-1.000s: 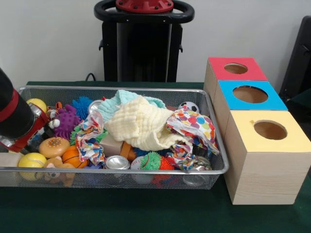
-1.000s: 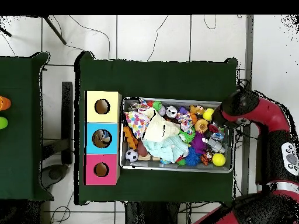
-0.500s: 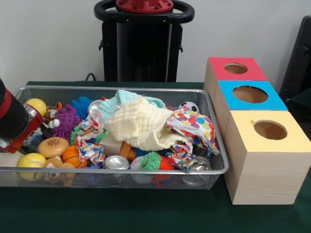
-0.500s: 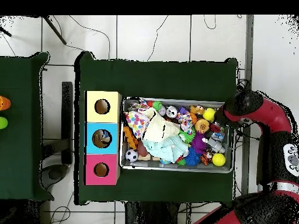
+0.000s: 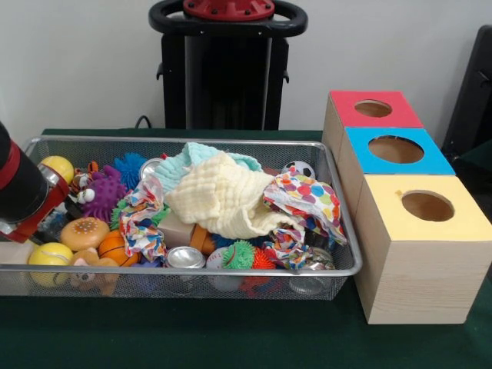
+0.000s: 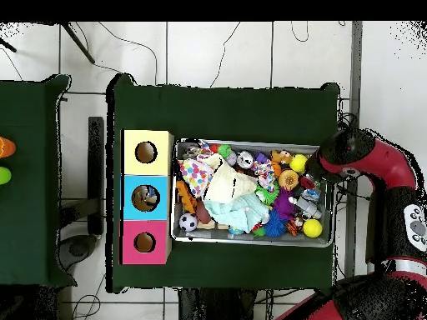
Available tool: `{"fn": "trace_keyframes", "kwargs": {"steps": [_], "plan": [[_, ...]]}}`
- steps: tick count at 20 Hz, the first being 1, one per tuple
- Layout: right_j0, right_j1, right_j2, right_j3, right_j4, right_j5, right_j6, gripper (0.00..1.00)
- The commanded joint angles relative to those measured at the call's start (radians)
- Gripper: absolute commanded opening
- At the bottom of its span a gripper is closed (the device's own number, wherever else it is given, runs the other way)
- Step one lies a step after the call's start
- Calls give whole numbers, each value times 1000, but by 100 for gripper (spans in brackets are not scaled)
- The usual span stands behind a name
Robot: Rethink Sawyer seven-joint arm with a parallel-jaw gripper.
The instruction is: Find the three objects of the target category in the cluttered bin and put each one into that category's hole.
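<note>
Green cloth covers the table; white wall behind, pale tiled floor w/ cables seen from above. Wire bin sits centre, packed w/ toys, cans, a cream cloth and a dotted cloth. Just beside it, three wooden boxes w/ holes: red, blue, yellow. Red/black arm is at the bin's end; gripper is open, its fingers are wide apart and holding nothing. A second green table stands apart.
</note>
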Motion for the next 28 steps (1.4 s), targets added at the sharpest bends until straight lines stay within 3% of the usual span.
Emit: {"fn": "trace_keyframes", "kwargs": {"steps": [1, 5, 11, 13, 22, 28], "plan": [[21, 0, -3, 89, -51, -28, -235, 100], [29, -13, -5, 69, -52, 15, -237, 100], [33, -72, -10, 104, -36, 41, -210, 100], [36, -119, -16, 118, -34, 62, -205, 100], [35, -92, -16, 28, -51, 127, -251, 100], [17, -34, -10, 48, -62, 25, -255, 100]]}}
